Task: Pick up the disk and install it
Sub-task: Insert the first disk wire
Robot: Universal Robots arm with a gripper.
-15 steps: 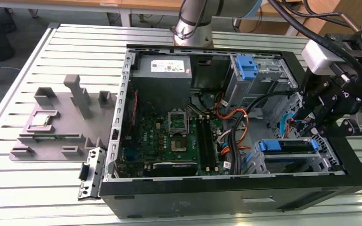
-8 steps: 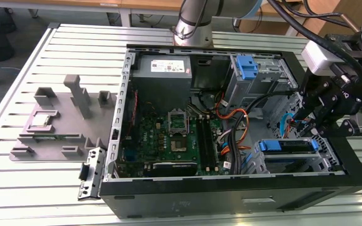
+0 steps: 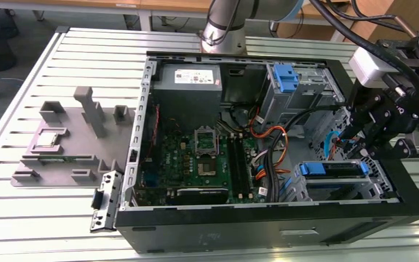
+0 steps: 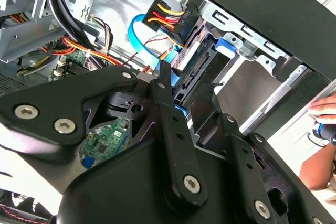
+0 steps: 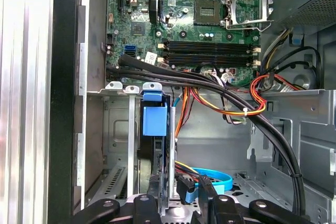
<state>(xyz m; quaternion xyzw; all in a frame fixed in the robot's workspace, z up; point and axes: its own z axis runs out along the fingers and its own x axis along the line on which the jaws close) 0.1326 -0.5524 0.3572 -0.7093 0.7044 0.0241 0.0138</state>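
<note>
No text can be read. The white sticker on the power supply, upper middle of the exterior view, bears print too small to read.

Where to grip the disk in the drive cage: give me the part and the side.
Probably by its two broad faces near the exposed edge, coming in through the open case: the disk stands on edge in the cage, whose walls close the other sides. The gripper sits beside the cage, at the cable plugs.
</note>
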